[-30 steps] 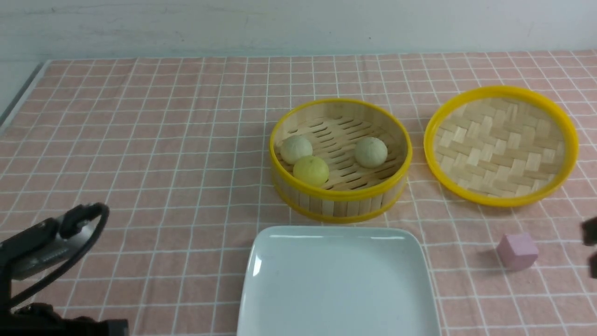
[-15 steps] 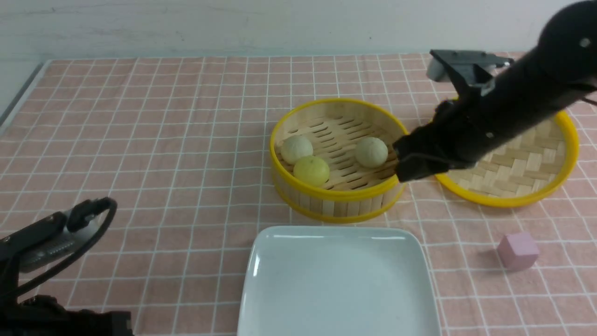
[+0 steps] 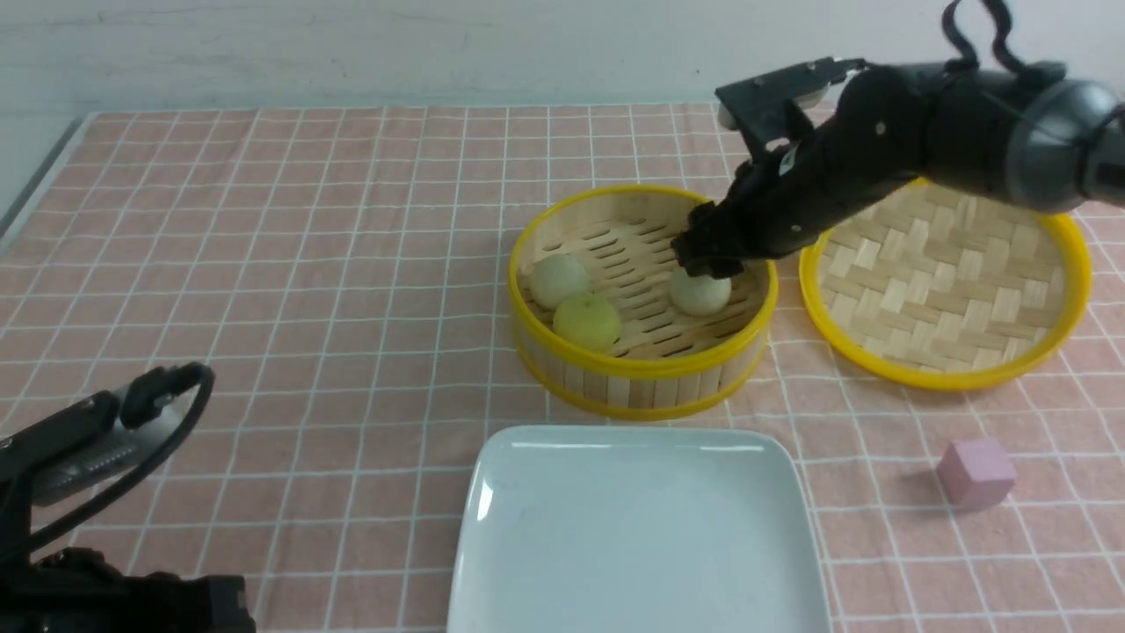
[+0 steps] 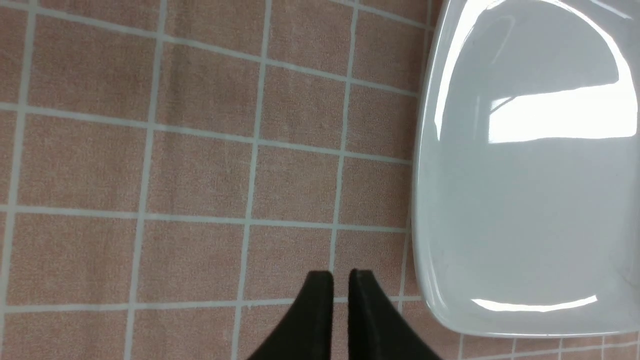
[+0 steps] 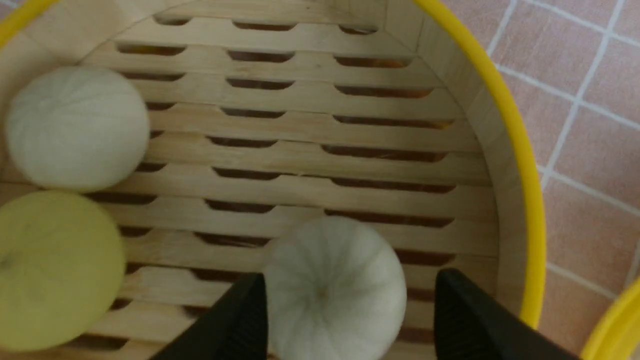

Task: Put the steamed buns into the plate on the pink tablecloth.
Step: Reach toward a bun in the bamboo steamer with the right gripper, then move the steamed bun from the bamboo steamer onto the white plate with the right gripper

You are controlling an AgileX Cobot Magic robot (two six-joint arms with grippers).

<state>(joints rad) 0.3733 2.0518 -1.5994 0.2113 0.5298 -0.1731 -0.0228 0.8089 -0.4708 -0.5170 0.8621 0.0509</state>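
Note:
Three steamed buns lie in the bamboo steamer basket (image 3: 642,369): a pale one (image 3: 557,280) at the left, the yellow one (image 3: 587,321) in front of it, and a pale one (image 3: 700,293) at the right. My right gripper (image 3: 707,259) is open and sits just over the right pale bun (image 5: 334,290); its two fingers straddle that bun, with a gap on one side. The white square plate (image 3: 492,492) lies empty on the pink tablecloth (image 3: 308,264), in front of the basket. My left gripper (image 4: 341,274) is shut and empty above the cloth beside the plate (image 4: 425,210).
The yellow-rimmed woven lid (image 3: 945,272) lies right of the basket, partly under my right arm. A small pink cube (image 3: 976,473) sits at the front right. The left arm (image 3: 79,457) stays at the front left corner.
My right arm came in from the right edge, swung over the lid and moved left and down into the basket onto the right pale bun. The left arm shifted only slightly.

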